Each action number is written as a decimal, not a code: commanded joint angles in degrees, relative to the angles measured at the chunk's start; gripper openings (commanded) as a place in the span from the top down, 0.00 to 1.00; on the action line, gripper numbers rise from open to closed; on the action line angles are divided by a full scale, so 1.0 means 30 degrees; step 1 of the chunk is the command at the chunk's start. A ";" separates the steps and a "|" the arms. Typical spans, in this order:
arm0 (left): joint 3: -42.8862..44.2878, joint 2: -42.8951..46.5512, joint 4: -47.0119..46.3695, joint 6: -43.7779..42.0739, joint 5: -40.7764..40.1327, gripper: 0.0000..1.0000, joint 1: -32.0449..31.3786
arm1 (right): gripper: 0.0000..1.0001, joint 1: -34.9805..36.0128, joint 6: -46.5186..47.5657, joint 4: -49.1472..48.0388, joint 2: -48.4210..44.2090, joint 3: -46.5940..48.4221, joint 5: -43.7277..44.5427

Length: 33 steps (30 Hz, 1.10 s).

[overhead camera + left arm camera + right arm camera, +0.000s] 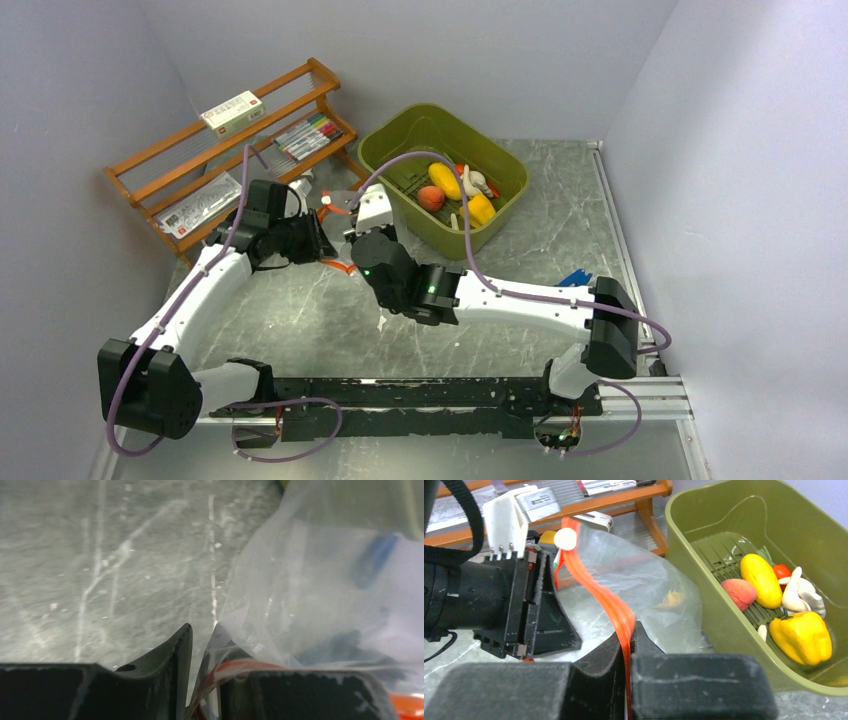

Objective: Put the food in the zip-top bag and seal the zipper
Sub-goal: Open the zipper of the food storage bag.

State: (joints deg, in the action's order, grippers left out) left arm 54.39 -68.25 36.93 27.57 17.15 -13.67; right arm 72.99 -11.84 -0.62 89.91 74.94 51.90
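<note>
Right gripper (626, 630) fingers, closest in the right wrist view, are clamped tight on the zipper (591, 575), the red-orange strip standing up between them. Zip-top bag (649, 585) billows just beside the basket (724, 625), on its left in the overhead view. Left gripper (204, 650): jaws narrow, bag film and strip in the gap; firm pinch or not, cannot tell. Food (761, 580) lies inside the basket. A yellowish blur shows through the film, but I cannot tell if it is inside or behind.

Step in hand, by my reading: getting the mouth held open. Loading not begun. Next move calls for one gripper to keep the mouth agape beside the basket while the other frees itself to fetch a piece.
</note>
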 commanded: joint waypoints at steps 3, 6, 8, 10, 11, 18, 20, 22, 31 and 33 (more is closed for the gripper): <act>0.1630 0.0952 0.0688 -0.0270 -0.0641 0.58 -0.0072 | 1.00 -0.0186 -0.1672 -0.0184 -0.0848 -0.1294 -0.0700; 0.1493 0.2231 -0.0674 0.0240 0.2074 0.49 -0.0075 | 1.00 -0.0219 -0.2631 0.0205 -0.0494 -0.1349 -0.1062; 0.1090 0.2936 -0.1706 0.0588 0.3119 0.43 -0.0072 | 1.00 -0.0195 -0.2936 0.0011 -0.0492 -0.1465 -0.1247; 0.0855 0.3316 -0.1917 0.0703 0.3187 0.40 -0.0086 | 1.00 -0.0196 -0.3124 -0.0119 -0.0546 -0.1558 -0.1356; 0.0807 0.3343 -0.1896 0.0582 0.3091 0.40 -0.0074 | 1.00 -0.0209 -0.3157 -0.0221 -0.0587 -0.1617 -0.1336; 0.1235 0.3129 -0.2183 0.0076 0.4753 0.36 -0.0072 | 1.00 -0.0306 -0.3529 0.0188 -0.0202 -0.1472 -0.1130; 0.1291 0.3388 -0.2519 0.0234 0.5090 0.35 -0.0072 | 1.00 -0.0403 -0.3761 0.0240 -0.0186 -0.1592 -0.1048; 0.1398 0.3543 -0.2279 0.0322 0.4662 0.34 -0.0075 | 1.00 -0.0564 -0.4139 0.0330 -0.0221 -0.1706 -0.1009; 0.1003 0.2344 -0.1944 0.0033 0.5098 0.31 -0.0073 | 1.00 -0.0819 -0.4445 0.0371 0.0050 -0.1462 -0.0671; 0.0747 0.2233 -0.3043 0.0494 0.7403 0.29 -0.0072 | 1.00 -0.0840 -0.4417 0.0499 0.0193 -0.1302 -0.0591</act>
State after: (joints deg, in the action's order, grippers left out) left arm 57.54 -60.90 32.53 27.88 29.41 -13.65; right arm 70.76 -24.21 1.17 89.32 70.04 48.10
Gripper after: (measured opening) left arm 0.688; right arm 0.006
